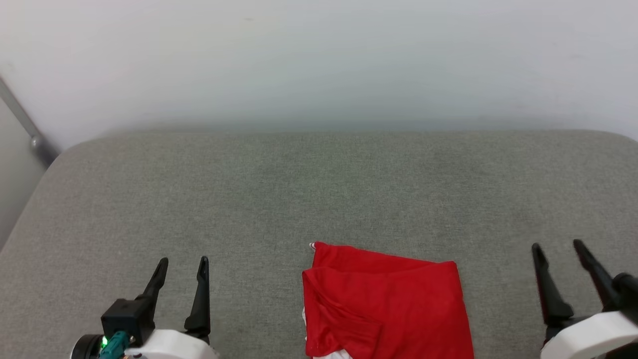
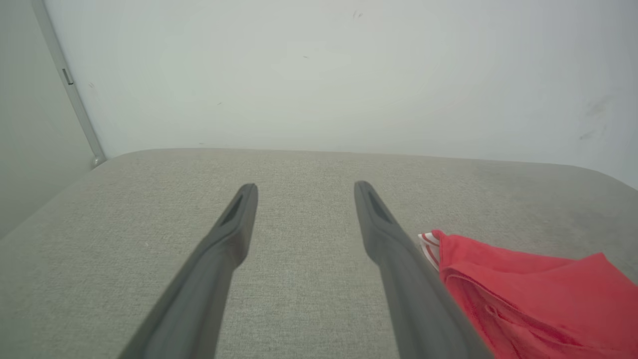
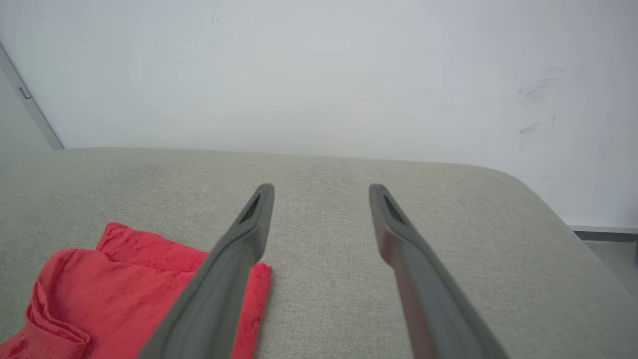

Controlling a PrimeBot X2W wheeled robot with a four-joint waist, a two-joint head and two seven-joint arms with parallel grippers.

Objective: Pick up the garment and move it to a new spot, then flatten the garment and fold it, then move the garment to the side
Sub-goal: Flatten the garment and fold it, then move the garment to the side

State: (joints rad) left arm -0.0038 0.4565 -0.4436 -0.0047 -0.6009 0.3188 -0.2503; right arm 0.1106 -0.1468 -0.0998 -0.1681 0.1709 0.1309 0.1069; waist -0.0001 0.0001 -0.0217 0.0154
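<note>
The garment (image 1: 386,306) lies folded into a red block on the grey cushion (image 1: 319,199), near its front edge, a bit right of the middle; a strip of white shows at its lower edge and striped trim at its far left corner. In the left wrist view the garment (image 2: 538,294) lies to the right of the fingers, and in the right wrist view the garment (image 3: 119,294) lies to their left. My left gripper (image 1: 182,262) is open and empty, well left of it. Open and empty too, my right gripper (image 1: 557,245) stands to the garment's right.
A pale wall (image 1: 319,60) rises behind the cushion's far edge. A grey metal bar (image 1: 25,124) slants down at the far left corner. The cushion's right edge (image 3: 563,224) drops off to a floor strip.
</note>
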